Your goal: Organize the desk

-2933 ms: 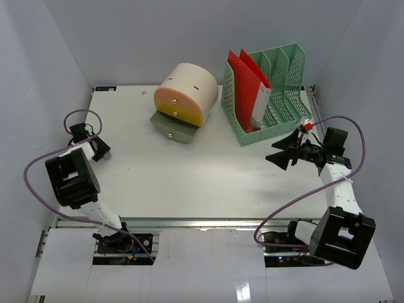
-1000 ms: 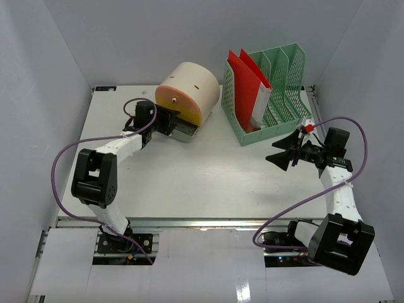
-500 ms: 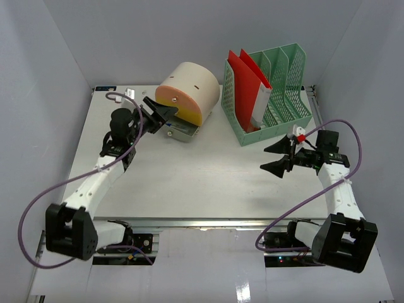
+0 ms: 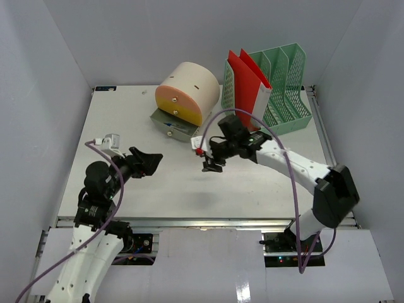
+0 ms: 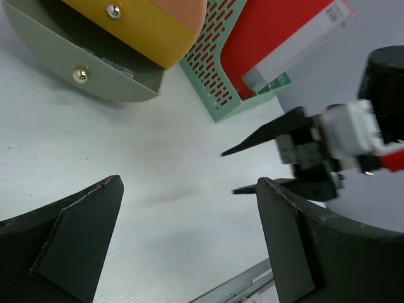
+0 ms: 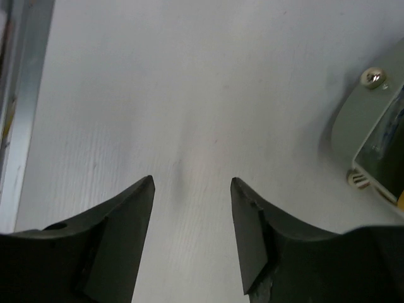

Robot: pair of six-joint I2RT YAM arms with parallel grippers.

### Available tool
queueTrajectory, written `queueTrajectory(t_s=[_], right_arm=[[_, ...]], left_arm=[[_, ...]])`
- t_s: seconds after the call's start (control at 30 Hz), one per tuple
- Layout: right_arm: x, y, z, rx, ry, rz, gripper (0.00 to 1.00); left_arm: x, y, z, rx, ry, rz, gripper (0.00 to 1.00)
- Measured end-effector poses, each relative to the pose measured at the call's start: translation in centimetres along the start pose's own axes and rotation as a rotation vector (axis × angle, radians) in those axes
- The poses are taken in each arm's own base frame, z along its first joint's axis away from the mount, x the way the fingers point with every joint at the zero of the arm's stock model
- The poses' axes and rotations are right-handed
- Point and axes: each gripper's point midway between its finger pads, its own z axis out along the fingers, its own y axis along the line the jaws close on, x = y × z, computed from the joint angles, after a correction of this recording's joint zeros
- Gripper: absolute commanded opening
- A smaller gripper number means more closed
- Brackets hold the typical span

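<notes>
The desk surface [image 4: 158, 189] lies flat and rigid under both arms, fixed in place and not something to grip. Tidying it probably means pushing in the slightly open bottom drawer [image 4: 172, 129] of the round drawer unit [image 4: 187, 88], which looks light and should slide if pushed at its knobbed front. The left gripper [image 4: 151, 165] has its jaws wide apart and empty. The right gripper [image 4: 207, 161], near that drawer, has its jaws partly open and empty.

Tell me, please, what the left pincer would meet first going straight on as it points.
Most likely the right pincer, open just ahead above the desk; depth is unclear, so it may slip past.
</notes>
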Motion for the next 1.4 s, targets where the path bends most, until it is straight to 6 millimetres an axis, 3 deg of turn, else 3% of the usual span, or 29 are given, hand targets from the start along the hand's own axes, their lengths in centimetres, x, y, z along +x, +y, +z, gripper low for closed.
queueTrajectory(t_s=[0.17, 0.27, 0.47, 0.63, 0.73, 0.83, 0.97, 1.17, 1.4], right_arm=[[-2.3, -5.0, 8.0, 0.061, 0.093, 0.003, 0.44], [-2.8, -7.3, 11.9, 0.105, 0.109, 0.035, 0.43], [-1.4, -11.6, 16.7, 0.221, 0.129, 0.148, 0.41], [1.9, -13.1, 19.1, 0.305, 0.180, 0.228, 0.40], [4.0, -14.6, 20.0, 0.389, 0.225, 0.248, 0.42], [5.8, -15.9, 20.1, 0.473, 0.265, 0.255, 0.50], [6.7, -18.6, 18.5, 0.607, 0.286, 0.248, 0.62], [8.2, -21.7, 15.9, 0.721, 0.310, 0.243, 0.71], [9.2, -22.0, 15.2, 0.741, 0.318, 0.243, 0.73]], left_arm=[[-0.9, -0.9, -4.0, 0.006, -0.105, -0.007, 0.98], [-0.7, -0.7, -5.1, -0.005, -0.124, -0.022, 0.98], [0.3, 0.3, -6.1, -0.058, -0.109, -0.065, 0.98], [0.6, 0.4, -6.8, -0.065, -0.118, -0.086, 0.98], [0.7, 0.4, -7.0, -0.065, -0.116, -0.094, 0.98], [0.9, 0.5, -7.0, -0.070, -0.109, -0.100, 0.98], [1.1, 0.6, -7.0, -0.075, -0.104, -0.102, 0.98], [1.1, 0.5, -7.0, -0.075, -0.103, -0.114, 0.98], [1.1, 0.5, -7.0, -0.074, -0.103, -0.125, 0.98]])
